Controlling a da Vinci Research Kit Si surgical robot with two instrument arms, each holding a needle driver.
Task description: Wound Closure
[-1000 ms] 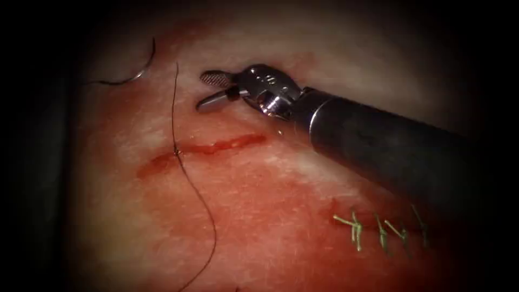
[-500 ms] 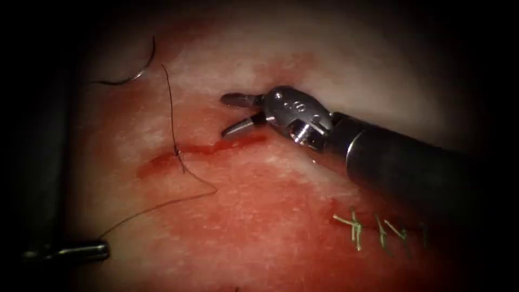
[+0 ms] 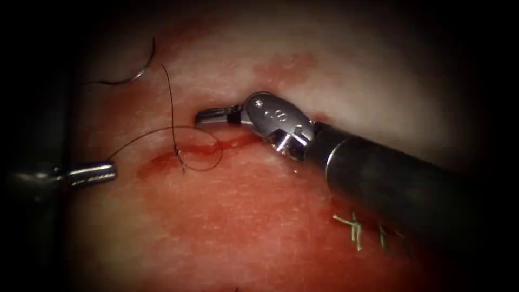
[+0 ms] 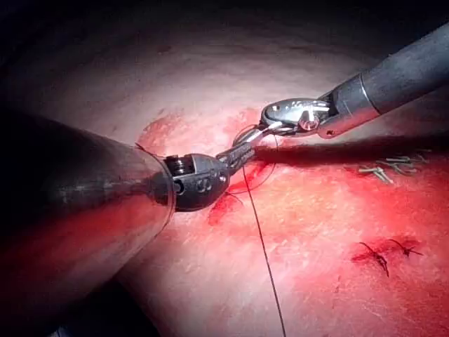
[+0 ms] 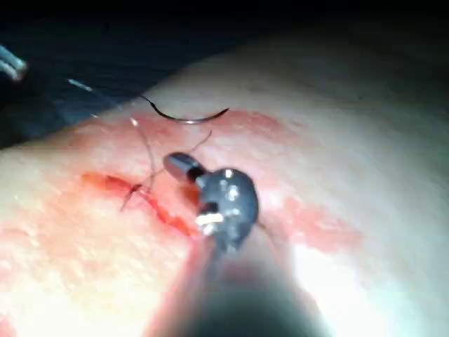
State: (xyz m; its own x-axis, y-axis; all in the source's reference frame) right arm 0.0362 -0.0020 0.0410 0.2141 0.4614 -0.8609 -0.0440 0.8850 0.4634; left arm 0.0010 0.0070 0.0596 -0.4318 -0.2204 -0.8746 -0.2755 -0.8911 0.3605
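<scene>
The left tool (image 3: 105,173) grips the thread (image 3: 162,131) left of the cut (image 3: 205,150). The right tool (image 3: 208,115), fingers closed, holds nothing. The needle (image 3: 141,67) lies free on the tissue (image 3: 259,227).

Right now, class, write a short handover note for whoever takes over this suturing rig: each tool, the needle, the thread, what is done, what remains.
Left tool: jaws shut on the thread, left of the cut.
Right tool: jaws shut, holding nothing that I can make out, just above the cut.
Needle: lies free on the tissue, upper left, not in it.
Done: thread passes through the cut's left part and loops beside it.
Left: beyond the small knot there, the rest of the cut is unclosed.
</scene>
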